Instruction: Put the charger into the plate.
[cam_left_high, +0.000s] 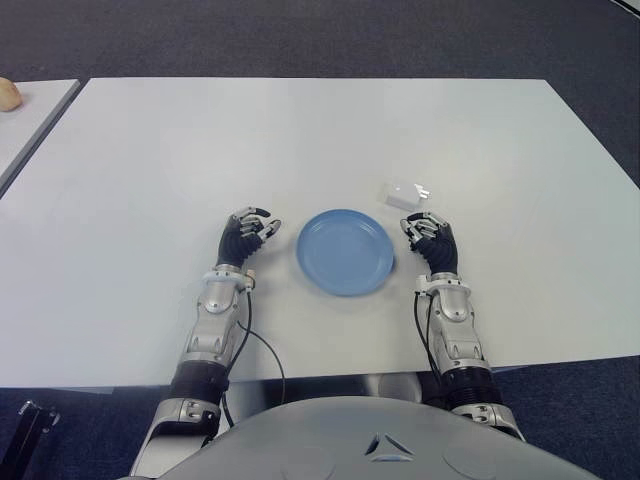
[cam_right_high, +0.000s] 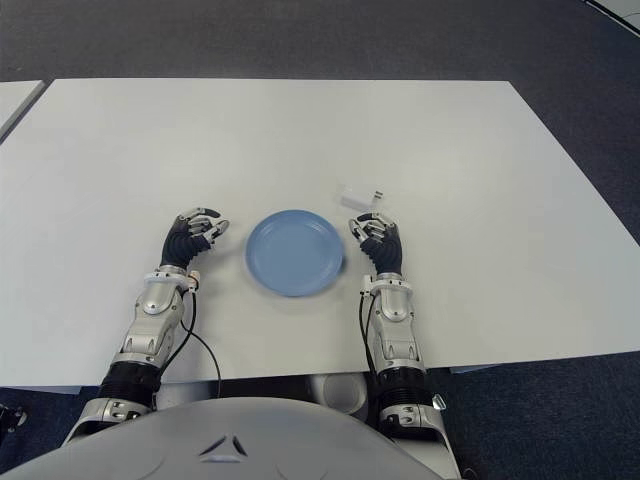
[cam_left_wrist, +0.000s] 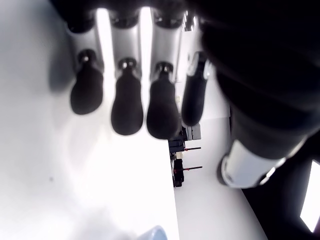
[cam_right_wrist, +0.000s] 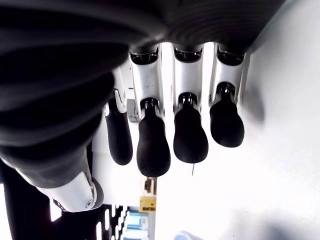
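Charger (cam_left_high: 407, 193) lies on the table (cam_left_high: 300, 140), just beyond our right hand (cam_left_high: 432, 243) and past the plate (cam_left_high: 346, 251)'s far right rim, long axis roughly across us. Our left hand (cam_left_high: 243, 236) is farther away. Both hands' fingers are loosely curled, holding nothing.

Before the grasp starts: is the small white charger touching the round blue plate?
Apart. The left eye view shows bare table between the small white charger and the round blue plate.

A white table (cam_left_high: 300, 130) stands on dark carpet (cam_left_high: 300, 40) — a second white tabletop (cam_left_high: 30, 115) sits just beside its left edge.
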